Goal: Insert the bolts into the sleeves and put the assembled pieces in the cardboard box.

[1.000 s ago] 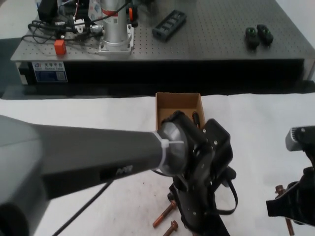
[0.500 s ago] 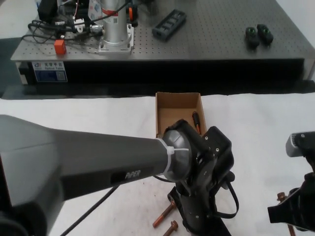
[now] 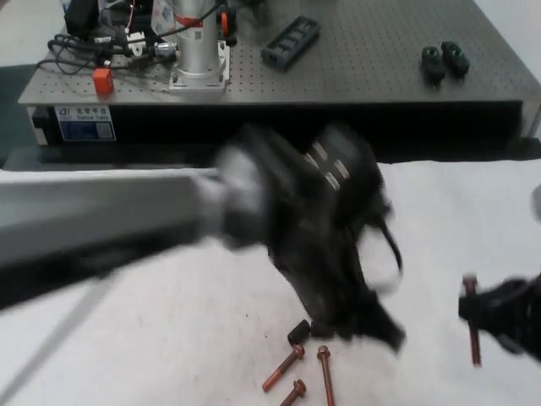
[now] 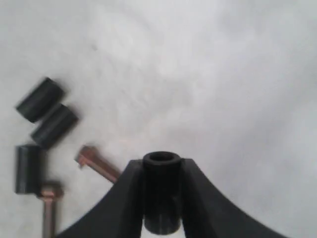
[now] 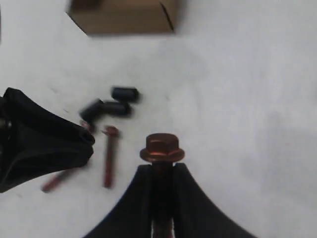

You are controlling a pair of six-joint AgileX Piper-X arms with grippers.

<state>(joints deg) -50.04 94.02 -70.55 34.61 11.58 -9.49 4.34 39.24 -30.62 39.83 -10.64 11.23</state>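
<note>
One part in each gripper, over the white cloth [image 4: 223,74].

The left gripper [image 4: 162,166] is clamped on a black sleeve [image 4: 161,198], its open end showing. The right gripper [image 5: 161,168] is clamped on a copper bolt [image 5: 161,148], head past the fingertips. Loose sleeves [image 4: 47,116] and loose bolts [image 5: 109,156] lie together on the cloth. The cardboard box [image 5: 124,17] stands apart from them.

The sleeve [image 4: 161,196] is black, and so are the left end effector [image 4: 162,167] and right end effector [image 5: 162,171]. The bolt [image 5: 161,148] is copper red. The box [image 5: 124,17] is brown. The desk [image 4: 223,74] is white.
</note>
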